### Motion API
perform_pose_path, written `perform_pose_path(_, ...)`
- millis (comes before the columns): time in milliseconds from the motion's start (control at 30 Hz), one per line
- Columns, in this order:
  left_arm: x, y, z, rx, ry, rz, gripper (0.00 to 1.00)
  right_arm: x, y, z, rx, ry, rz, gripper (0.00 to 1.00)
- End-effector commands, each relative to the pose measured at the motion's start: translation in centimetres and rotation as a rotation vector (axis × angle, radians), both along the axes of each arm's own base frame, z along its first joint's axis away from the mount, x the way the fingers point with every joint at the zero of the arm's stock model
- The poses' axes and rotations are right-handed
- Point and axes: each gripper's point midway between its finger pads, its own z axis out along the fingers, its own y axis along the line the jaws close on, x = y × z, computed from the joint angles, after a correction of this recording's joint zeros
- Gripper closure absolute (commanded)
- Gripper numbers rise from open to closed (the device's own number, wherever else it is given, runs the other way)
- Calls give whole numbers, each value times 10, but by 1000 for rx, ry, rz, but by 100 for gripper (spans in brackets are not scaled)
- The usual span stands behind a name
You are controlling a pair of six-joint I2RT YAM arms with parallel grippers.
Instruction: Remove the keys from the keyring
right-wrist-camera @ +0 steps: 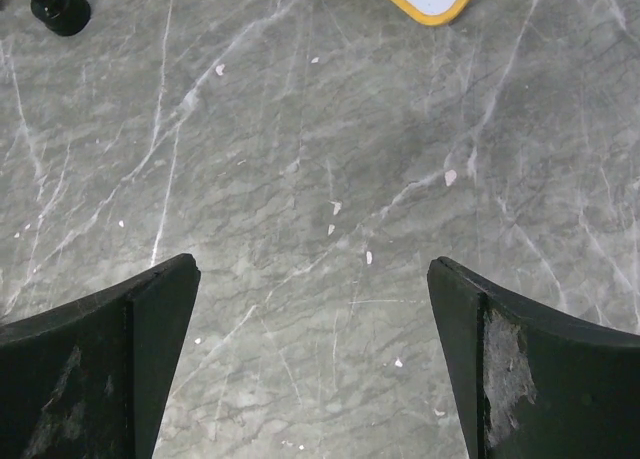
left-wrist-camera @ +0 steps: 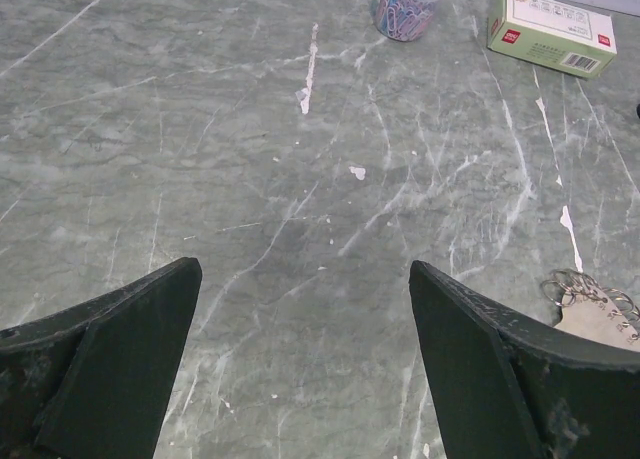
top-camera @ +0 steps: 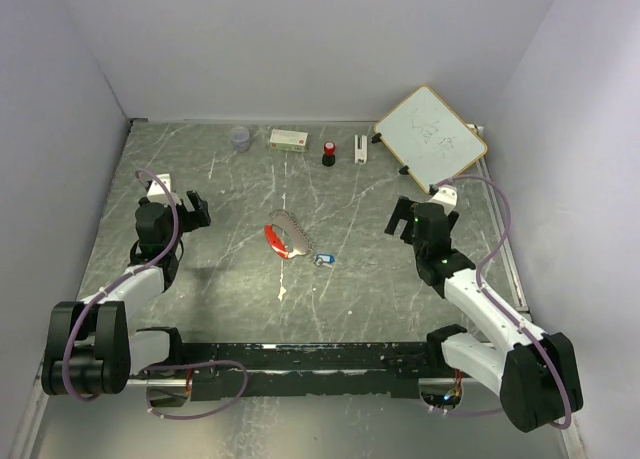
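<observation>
A silver fan-like thing with a red strip point(top-camera: 271, 239) lies mid-table. A keyring with keys and a blue tag point(top-camera: 323, 260) lies just to its right. In the left wrist view the silver thing's metal rings point(left-wrist-camera: 590, 301) peek out past the right finger. My left gripper point(top-camera: 197, 210) is open and empty, well left of the keys. My right gripper point(top-camera: 403, 219) is open and empty, well right of them. Both wrist views show only bare marble between the fingers.
Along the back stand a cup of paper clips point(top-camera: 240, 138), a green-white box point(top-camera: 289, 139), a red-and-black knob point(top-camera: 328, 155) and a small white piece point(top-camera: 360, 149). A whiteboard point(top-camera: 430, 139) lies at the back right. Walls close in three sides.
</observation>
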Motion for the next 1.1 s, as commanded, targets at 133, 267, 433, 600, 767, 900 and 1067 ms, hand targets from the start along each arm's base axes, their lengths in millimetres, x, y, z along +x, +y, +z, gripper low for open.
perform_pose_path(133,4,-5,14,-29,-53,-13,3,-4,14,1,31,-25,52,0)
perform_pose_path(267,10,1,16,-61,-49,41,3,-5,27,3,50,-42,104,0)
perform_pose_path(433,14,21,19,-141,-1,206,3,-7,38,6,31,-47,150,0)
perform_pose_path(600,15,20,24,-165,0,216,3,-9,59,11,32,-66,238,0)
perform_pose_path(767,17,17,23,-174,35,207,3,-10,88,11,47,-59,346,1)
perform_pose_path(900,21,15,19,-140,100,181,3,-14,113,0,27,-35,435,8)
perform_pose_path(1067,17,-23,34,-120,-4,-75,3,-20,141,-23,36,20,530,23)
